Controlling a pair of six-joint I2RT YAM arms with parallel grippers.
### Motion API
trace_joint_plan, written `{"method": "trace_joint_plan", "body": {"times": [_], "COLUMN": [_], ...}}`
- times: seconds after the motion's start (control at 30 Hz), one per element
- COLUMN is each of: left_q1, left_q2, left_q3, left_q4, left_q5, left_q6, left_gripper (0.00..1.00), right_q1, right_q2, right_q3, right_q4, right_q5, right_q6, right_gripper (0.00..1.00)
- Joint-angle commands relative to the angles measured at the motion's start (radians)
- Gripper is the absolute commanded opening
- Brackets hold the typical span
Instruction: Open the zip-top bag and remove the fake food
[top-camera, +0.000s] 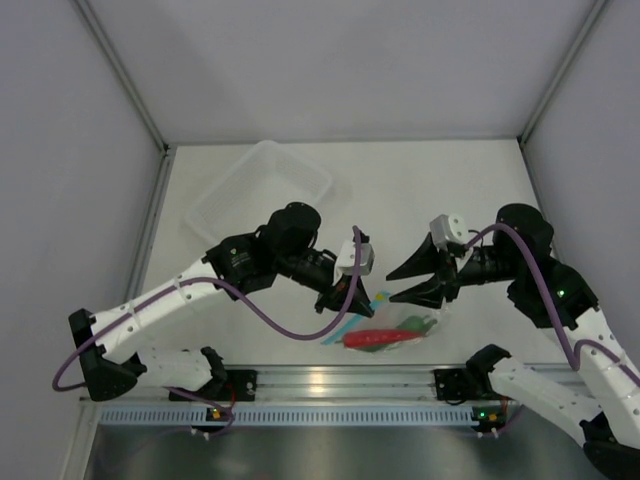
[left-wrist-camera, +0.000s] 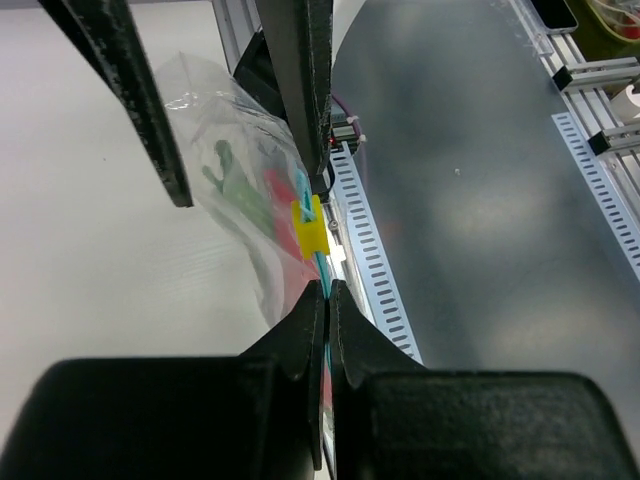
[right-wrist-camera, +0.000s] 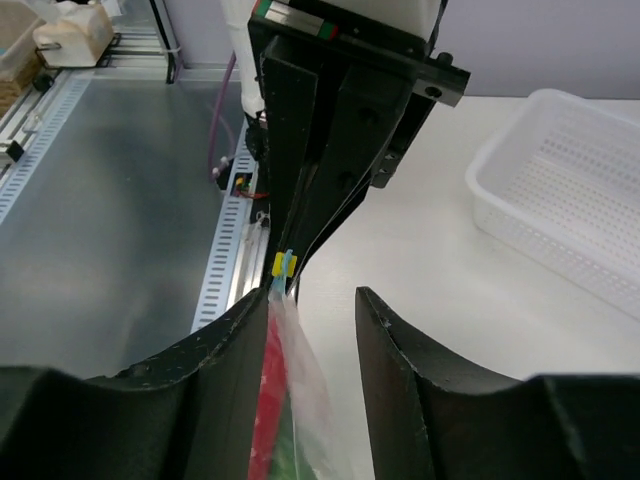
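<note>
Clear crinkly bag (top-camera: 398, 322) at near edge of table (top-camera: 450, 190), long axis along it; left gripper (left-wrist-camera: 327, 290) jaws clamp its teal zip strip (left-wrist-camera: 321, 265); right gripper (right-wrist-camera: 315, 295) jaws narrowly apart astride the film, seemingly loose.

A clear tub (top-camera: 262, 190) sits back-left on the white table (top-camera: 450, 190), the zip-top bag (top-camera: 415, 322) near its front.

White matte bench (top-camera: 450, 190), plain pale grey walls (top-camera: 340, 60) on three sides, grey corner posts (top-camera: 120, 70). Near edge: aluminium rail (top-camera: 340, 380), slotted strip (top-camera: 300, 413) below it, then brushed metal sheet (top-camera: 330, 455). Light even and diffuse, soft glare on rail.
</note>
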Motion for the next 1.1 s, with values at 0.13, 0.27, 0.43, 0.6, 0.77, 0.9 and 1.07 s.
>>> {"method": "trace_joint_plan", "body": {"times": [0.13,0.27,0.43,0.6,0.77,0.9,1.07], "left_q1": [-0.003,-0.003,-0.001,-0.003,-0.003,-0.003,-0.001], "left_q2": [-0.037,-0.025,0.001,-0.011,-0.029,-0.017,0.0], "left_q3": [0.002,0.02,0.056,0.057,0.056,0.068,0.102], "left_q4": [0.02,-0.006,-0.054,-0.069,-0.071,-0.072,-0.071], "left_q5": [0.009,-0.005,-0.026,-0.041,-0.074,-0.112,-0.228], "left_q6": [0.054,0.068,0.087,0.107,0.107,0.096,0.061], "left_gripper": [0.0,0.0,0.0,0.0,0.0,0.0,0.12], "right_q1": [0.041,0.079,0.114,0.134,0.137,0.141,0.145], "right_q2": [0.028,0.05,0.065,0.062,0.047,0.04,0.03], "right_q3": [-0.017,0.004,0.02,0.02,0.012,0.013,0.02], "right_q4": [-0.029,-0.02,-0.034,-0.066,-0.066,-0.06,-0.043], "right_q5": [0.022,0.059,0.09,0.108,0.117,0.137,0.237], "right_q6": [-0.006,0.006,0.007,-0.016,-0.013,0.001,0.03], "right_gripper": [0.3,0.22,0.17,0.13,0.03,0.0,0.0]}}
